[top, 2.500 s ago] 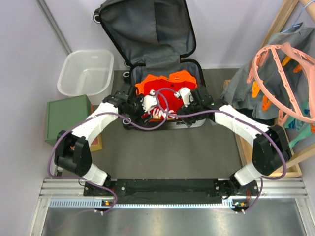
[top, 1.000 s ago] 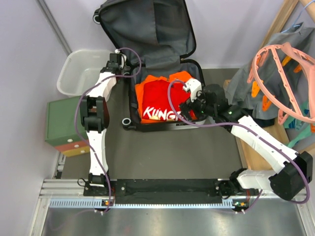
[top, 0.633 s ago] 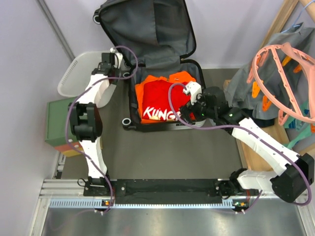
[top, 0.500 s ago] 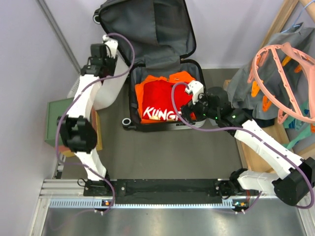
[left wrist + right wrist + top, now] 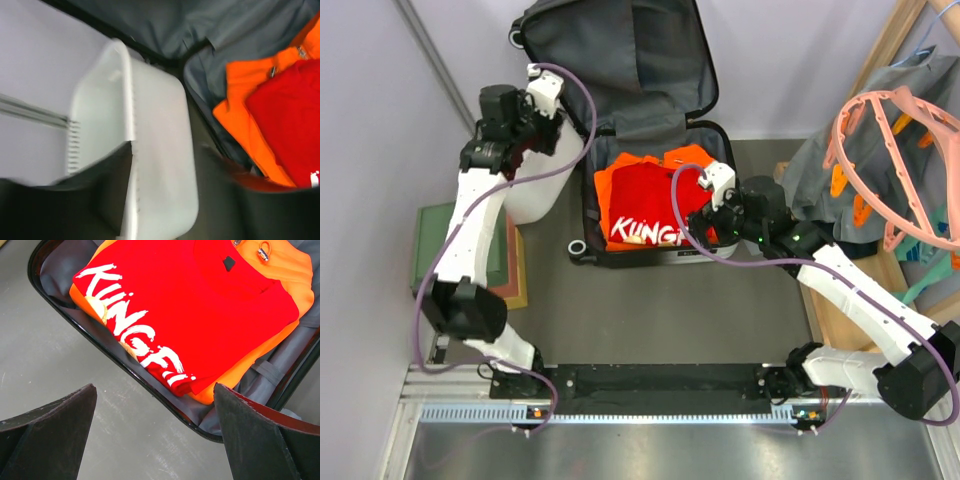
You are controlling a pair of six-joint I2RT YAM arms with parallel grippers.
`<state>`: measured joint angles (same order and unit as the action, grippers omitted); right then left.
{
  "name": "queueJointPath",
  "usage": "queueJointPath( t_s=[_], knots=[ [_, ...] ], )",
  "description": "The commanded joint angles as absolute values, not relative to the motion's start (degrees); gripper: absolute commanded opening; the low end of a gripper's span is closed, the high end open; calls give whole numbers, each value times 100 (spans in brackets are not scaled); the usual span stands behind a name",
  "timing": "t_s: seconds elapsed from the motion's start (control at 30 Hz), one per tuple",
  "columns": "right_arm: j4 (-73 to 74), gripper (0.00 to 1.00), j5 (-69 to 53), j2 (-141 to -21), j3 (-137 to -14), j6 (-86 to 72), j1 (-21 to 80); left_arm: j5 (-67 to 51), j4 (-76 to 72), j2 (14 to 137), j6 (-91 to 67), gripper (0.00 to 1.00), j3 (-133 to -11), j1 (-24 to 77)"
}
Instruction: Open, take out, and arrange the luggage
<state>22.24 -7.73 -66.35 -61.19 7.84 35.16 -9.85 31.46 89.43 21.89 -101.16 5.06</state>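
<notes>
Grey desk (image 5: 660, 310), arms mounted at near edge. Luggage (image 5: 620, 60) at far edge, middle, lying open: lid propped up against the back wall, grey lining showing, lower half flat on the desk. White basket (image 5: 155, 115) at far left, just beside the luggage, tipped up on its side. Green-topped box (image 5: 445, 240) on left edge. Peach hangers (image 5: 880, 140) over right edge. Inside the luggage: red shirt (image 5: 200, 305), white lettering, on top of an orange garment (image 5: 280, 270). Left gripper (image 5: 166, 147) raised, open at the basket's wall; view blurred. Right gripper (image 5: 155, 390) spread wide over the luggage's near rim, holding nothing.
</notes>
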Motion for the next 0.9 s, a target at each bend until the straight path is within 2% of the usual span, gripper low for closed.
queueJointPath(
  t_s=[0.0, 0.07, 0.2, 0.27, 0.4, 0.53, 0.6, 0.63, 0.7, 0.73, 0.77, 0.8, 0.87],
  knots=[
    [2013, 99, -844, -6495, -6293, 729, 3577, -1046, 3612, 9763, 2312, 72, -10711, 370],
    [2013, 99, -826, -6504, -6284, 738, 3577, -1134, 3726, 10220, 2285, 86, -11159, 151],
    [1995, 99, -809, -6478, -6205, 747, 3577, -1073, 5050, 11459, 2346, 99, -13292, 35],
    [1986, 99, -817, -6460, -6144, 756, 3577, -1081, 5133, 11794, 2390, 99, -13473, -104],
    [1960, 99, -826, -6512, -6100, 756, 3577, -1238, 4607, 11629, 2382, 99, -12703, -202],
    [1960, 99, -809, -6539, -6100, 765, 3577, -2134, 5069, 12021, 2286, 97, -12883, -413],
    [1942, 99, -852, -6548, -6108, 756, 3586, -2328, 5588, 12277, 2233, 90, -13260, -527],
    [1925, 99, -870, -6557, -6100, 756, 3577, -2608, 5694, 12418, 2163, 78, -13315, -553],
    [1916, 99, -896, -6592, -6108, 721, 3586, -2917, 5818, 12437, 2127, 65, -13307, -606],
    [1916, 99, -905, -6609, -6126, 712, 3577, -3031, 5810, 12384, 2127, 47, -13289, -624],
    [1925, 99, -923, -6618, -6135, 695, 3577, -3258, 5801, 12349, 2127, 36, -13272, -624],
    [1934, 99, -932, -6618, -6143, 686, 3586, -3339, 5766, 12296, 2101, 20, -13237, -624],
    [1934, 99, -932, -6618, -6144, 668, 3577, -3462, 5661, 12121, 2083, 0, -13166, -633]
  ],
)
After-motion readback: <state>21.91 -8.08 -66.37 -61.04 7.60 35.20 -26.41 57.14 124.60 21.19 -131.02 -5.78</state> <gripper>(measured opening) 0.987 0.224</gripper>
